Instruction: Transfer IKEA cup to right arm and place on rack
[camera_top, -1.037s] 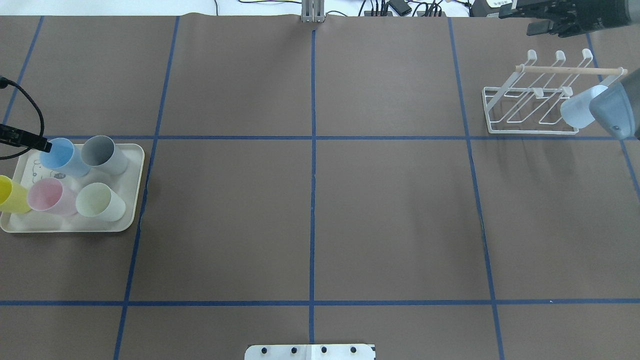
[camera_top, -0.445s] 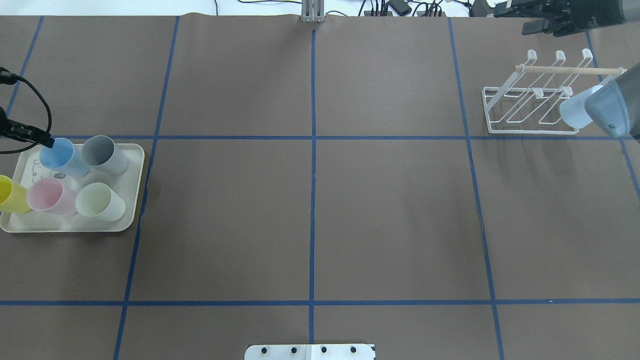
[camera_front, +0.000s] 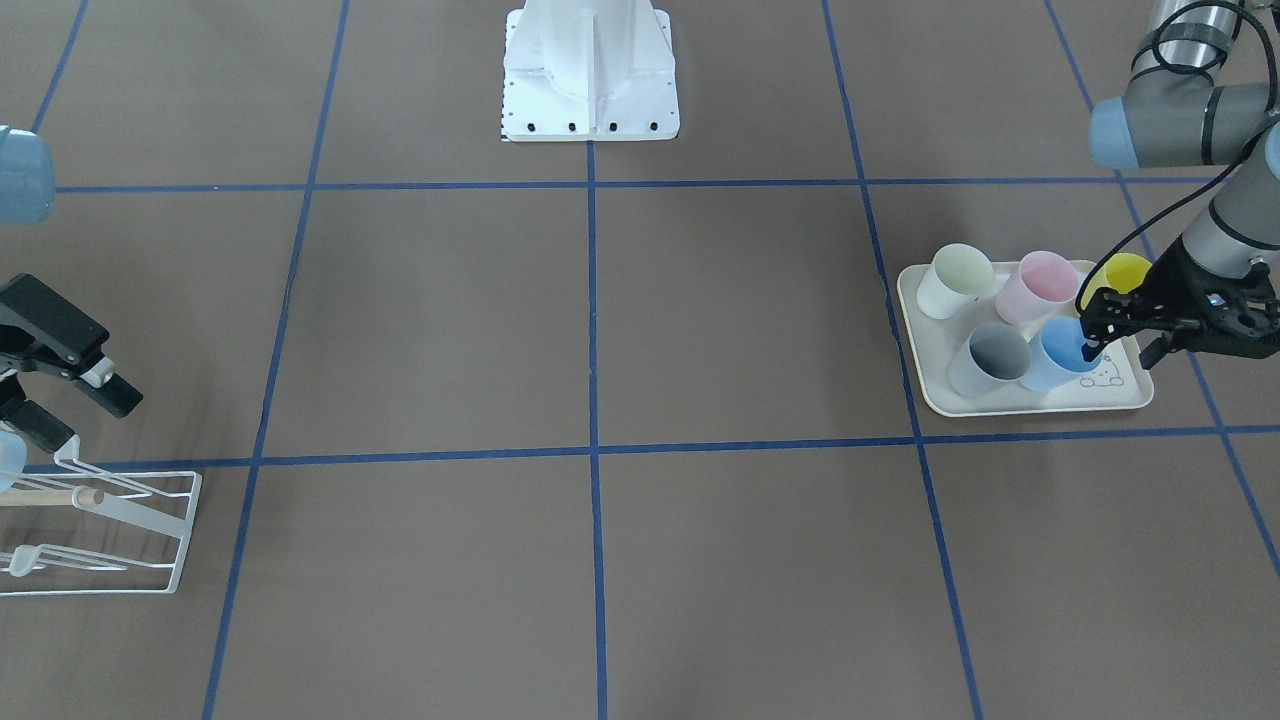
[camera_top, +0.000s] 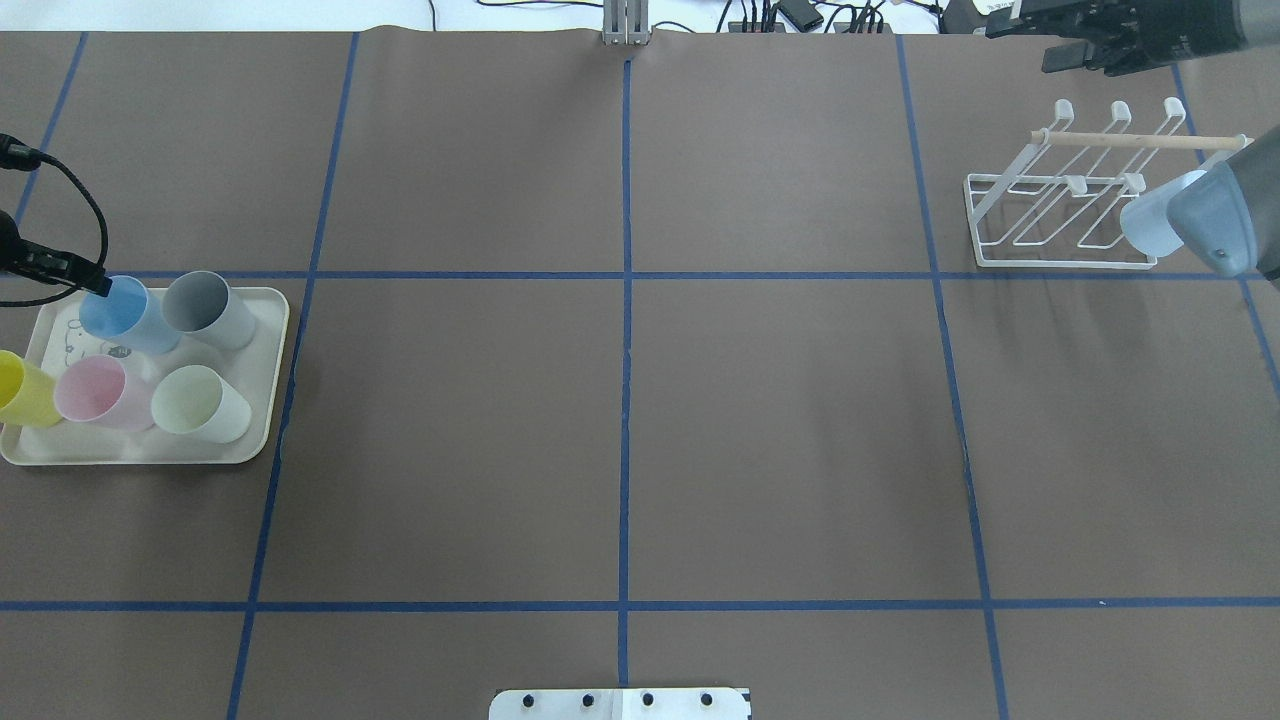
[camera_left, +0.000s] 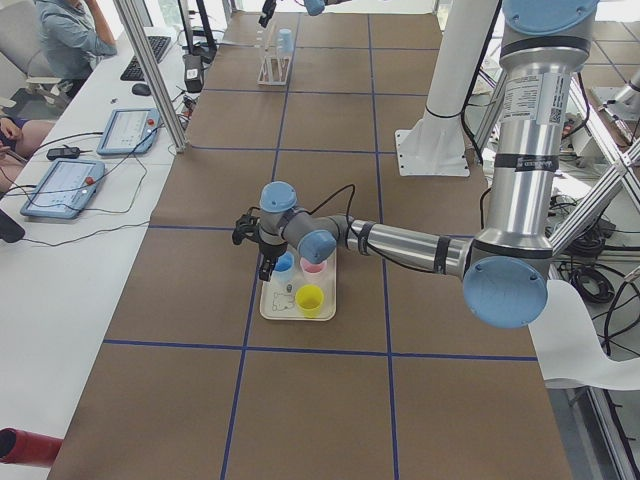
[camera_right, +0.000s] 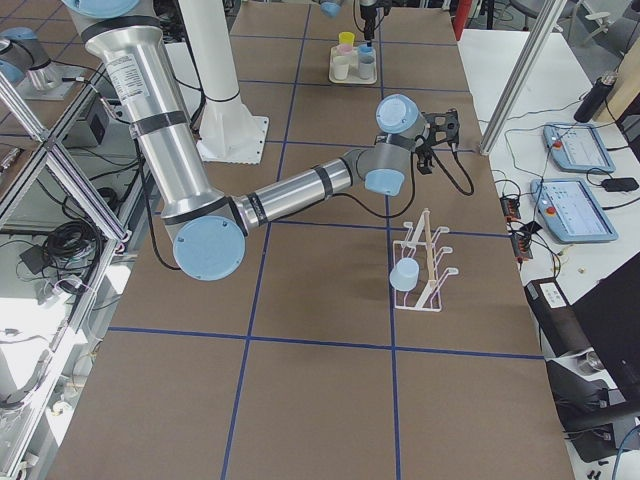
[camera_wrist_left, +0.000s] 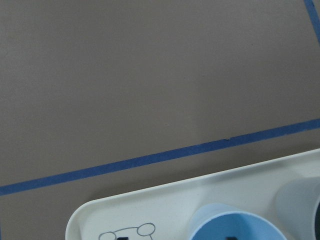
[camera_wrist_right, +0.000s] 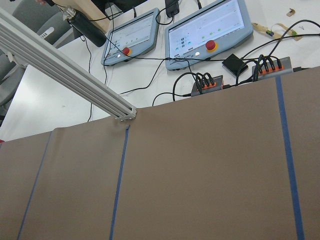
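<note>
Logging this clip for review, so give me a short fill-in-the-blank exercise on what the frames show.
The cream tray holds ___ cups.
One finger of the left gripper dips inside a cup coloured ___.
Exactly ___ pale blue cup hangs on the white wire rack.
The right gripper, near the rack, has its jaws ___.
Missing words: five; blue; one; open.

The left end effector (camera_front: 1120, 345) now sits slightly nearer the blue cup's (camera_top: 125, 312) far rim, its cable (camera_top: 95, 215) looping higher. The right end effector (camera_top: 1030, 42) has barely moved, still just above the rack (camera_top: 1060, 215).
</note>
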